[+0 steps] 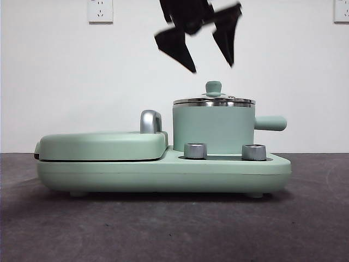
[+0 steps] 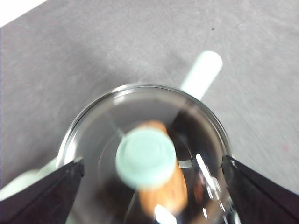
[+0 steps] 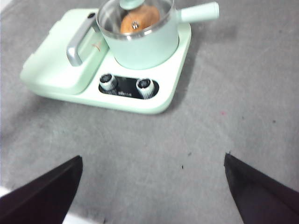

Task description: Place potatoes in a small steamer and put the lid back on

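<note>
The task looks done, or all but done. On the left of the appliance base [image 1: 163, 172] lies the flat griddle cover [image 1: 103, 145] with its steel handle [image 1: 151, 121]. To the right the steamer [image 1: 214, 130] stands on the base, behind two knobs [image 1: 196, 150], its stubby handle pointing right. The potato [image 3: 139, 19] lies inside it, seen through the glass. The lid [image 1: 214, 100] sits level on the rim, knob up. Nothing seems left but to draw the arms away.

The left gripper [image 1: 204, 46] hangs just above the lid knob, jaws spread wide and empty, touching nothing. The right gripper [image 3: 149, 186] waits well to the near side of the base, its jaws wide apart and empty too.
</note>
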{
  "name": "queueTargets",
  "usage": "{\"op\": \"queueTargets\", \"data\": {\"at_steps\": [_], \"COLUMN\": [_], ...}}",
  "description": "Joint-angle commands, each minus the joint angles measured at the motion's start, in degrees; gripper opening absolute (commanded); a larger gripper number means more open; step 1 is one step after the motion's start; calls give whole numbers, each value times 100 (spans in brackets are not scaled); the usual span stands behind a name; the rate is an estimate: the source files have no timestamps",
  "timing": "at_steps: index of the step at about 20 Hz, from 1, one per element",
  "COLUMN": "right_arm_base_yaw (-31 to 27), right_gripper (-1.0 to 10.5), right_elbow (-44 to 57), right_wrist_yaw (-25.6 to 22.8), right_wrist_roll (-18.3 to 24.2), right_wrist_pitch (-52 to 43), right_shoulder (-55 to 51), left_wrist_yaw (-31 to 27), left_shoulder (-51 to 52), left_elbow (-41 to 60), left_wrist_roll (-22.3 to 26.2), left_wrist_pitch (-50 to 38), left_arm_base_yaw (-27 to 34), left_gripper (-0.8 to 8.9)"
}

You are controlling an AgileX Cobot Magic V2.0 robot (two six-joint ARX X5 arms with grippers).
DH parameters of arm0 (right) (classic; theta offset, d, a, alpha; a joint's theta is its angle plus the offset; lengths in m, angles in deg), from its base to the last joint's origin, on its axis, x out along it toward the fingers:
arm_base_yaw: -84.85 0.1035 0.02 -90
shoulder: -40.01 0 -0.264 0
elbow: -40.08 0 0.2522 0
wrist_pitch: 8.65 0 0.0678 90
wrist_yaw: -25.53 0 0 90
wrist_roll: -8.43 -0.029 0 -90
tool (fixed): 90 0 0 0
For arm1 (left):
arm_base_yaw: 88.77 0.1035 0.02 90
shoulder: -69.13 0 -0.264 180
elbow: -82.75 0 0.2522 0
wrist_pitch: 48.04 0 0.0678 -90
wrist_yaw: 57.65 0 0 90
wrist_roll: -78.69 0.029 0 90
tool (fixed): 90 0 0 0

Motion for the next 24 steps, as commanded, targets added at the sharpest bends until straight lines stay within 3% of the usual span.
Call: {"op": "queueTargets", "data": {"at_steps": [1, 3, 8, 13, 18, 24], "right_arm_base_yaw": [26, 26, 26, 26, 26, 26], "right_gripper": [482, 482, 482, 482, 482, 482], "right_elbow": [-37, -37, -37, -37, -37, -37], "right_wrist_yaw": [20, 103, 1010, 1521, 1523, 1545], "right_wrist_roll": [-42, -11, 68, 50, 52, 94], "right_wrist_pitch": [-170, -400, -1373, -1746, -1762, -1738], "right_shoulder": [15, 17, 61, 127, 131, 138], "left_wrist_yaw": [22, 22, 22, 22, 22, 22], "left_shoulder": [538, 1091, 2601, 4507, 5825, 7353], "left_elbow": [-234, -234, -33, 1690, 3381, 5322], "left_wrist_roll": [-46, -153, -330, -372, -785, -1097], "left_wrist_pitch": [317, 752, 1939, 2273, 2146, 870], "left_arm_base_yaw": [7, 59, 131, 127, 131, 129], "left_gripper": [480, 476, 445, 423, 424, 423]}}
